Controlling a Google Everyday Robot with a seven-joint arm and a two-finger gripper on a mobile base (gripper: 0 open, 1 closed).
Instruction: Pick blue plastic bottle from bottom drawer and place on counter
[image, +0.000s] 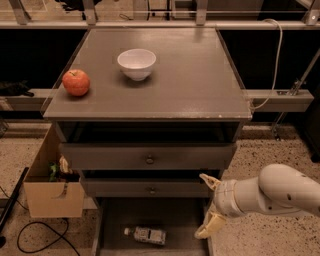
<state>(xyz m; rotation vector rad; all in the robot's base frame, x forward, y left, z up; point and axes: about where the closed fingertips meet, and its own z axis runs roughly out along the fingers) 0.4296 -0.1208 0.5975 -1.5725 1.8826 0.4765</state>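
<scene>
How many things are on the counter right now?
2 on the counter: an apple near its left edge and a white bowl farther back, nearer the middle. The blue plastic bottle lies in the bottom drawer; the open gripper hangs at its right side.

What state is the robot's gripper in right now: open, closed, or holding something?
Gripper: open, holding nothing, at the right side of the bottom drawer, right of the blue plastic bottle.

Matt grey table, edges worn. Glossy white bowl. Clear plastic bottle. Smooth cream pincer, fingers spread, beside bottom drawer, right side.
</scene>
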